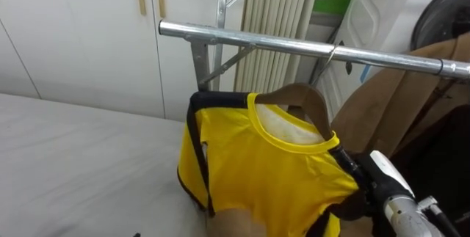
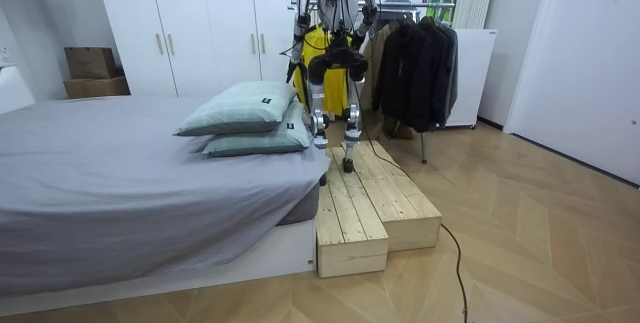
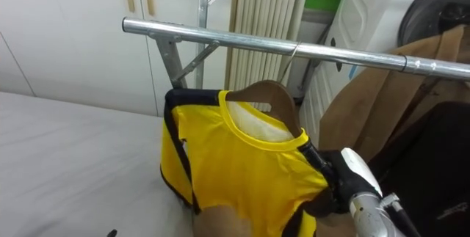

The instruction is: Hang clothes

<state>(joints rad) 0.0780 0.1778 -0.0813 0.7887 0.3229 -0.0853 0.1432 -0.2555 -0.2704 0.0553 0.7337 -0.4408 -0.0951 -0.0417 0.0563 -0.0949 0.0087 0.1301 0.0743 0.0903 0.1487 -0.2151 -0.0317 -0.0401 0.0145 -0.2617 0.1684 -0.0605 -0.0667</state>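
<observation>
Yellow shirt (image 1: 272, 171) is on a wooden hanger (image 1: 305, 97), right up at the metal rail (image 1: 279, 44). The hanger's hook looks to sit over the rail, but I can't confirm it's fully seated.

Robot stands on the wooden platform (image 2: 370, 198) at the foot of the bed (image 1: 73, 149), facing the rack with the left arm lowered.

Right robot hand (image 1: 352, 167) is at the shirt's right shoulder, against the hanger end. Its fingers are partly hidden behind the cloth, so I can't tell if it's pinching or just supporting. A pale blur at the shirt's lower edge isn't the left robot hand (image 1: 235, 224). Can't tell that hand's state either.

Step, as I read it: the hang itself, hook going on or just landed. The brown coat (image 1: 382, 105) hangs just beside it on the same rail.

Next move calls for checking that the hook carries the weight, then releasing gently and drawing the arm down and back. It must not drag the shoulder off the hanger or knock the hook off. The shirt hangs skewed toward the bed side and may need squaring.
</observation>
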